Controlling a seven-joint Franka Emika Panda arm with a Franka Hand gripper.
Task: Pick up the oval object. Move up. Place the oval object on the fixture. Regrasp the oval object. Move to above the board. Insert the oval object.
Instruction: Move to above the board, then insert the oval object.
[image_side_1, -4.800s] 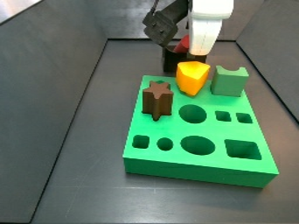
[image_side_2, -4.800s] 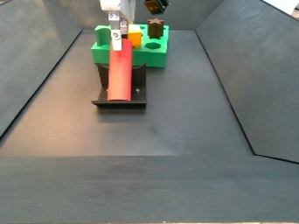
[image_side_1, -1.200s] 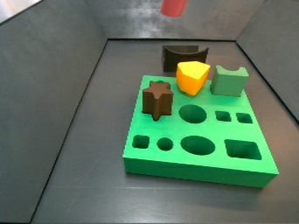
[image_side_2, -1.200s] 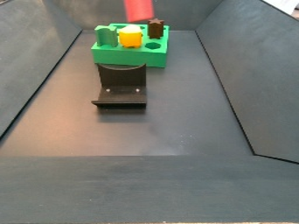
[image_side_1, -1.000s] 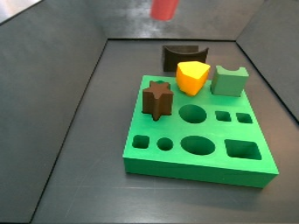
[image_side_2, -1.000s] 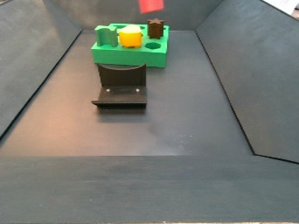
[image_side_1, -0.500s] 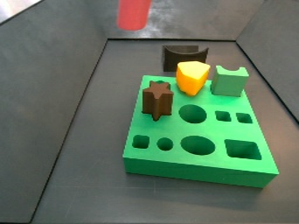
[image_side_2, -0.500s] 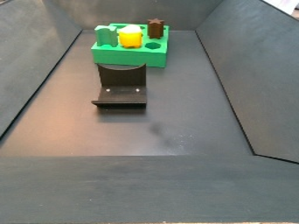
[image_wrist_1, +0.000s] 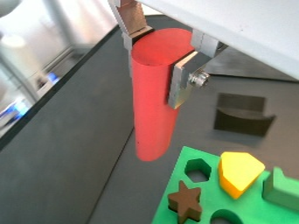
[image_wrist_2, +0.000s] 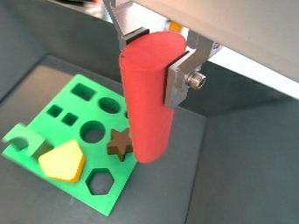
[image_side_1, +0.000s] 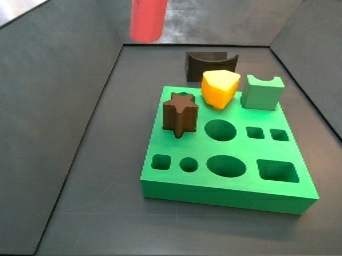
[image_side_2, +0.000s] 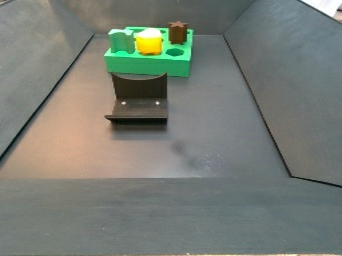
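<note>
While the oval object (image_wrist_1: 156, 92) is clamped upright between the fingers (image_wrist_1: 184, 77) of the gripper (image_wrist_2: 153, 54), it is carried high, left of the board (image_side_1: 227, 160), further left than 0.5 s ago; alignment above the oval hole remains to be done.

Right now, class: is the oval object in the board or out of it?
Out. The gripper holds the oval object upright in the air, high above the board; in a side view its lower end hangs well clear.
</note>
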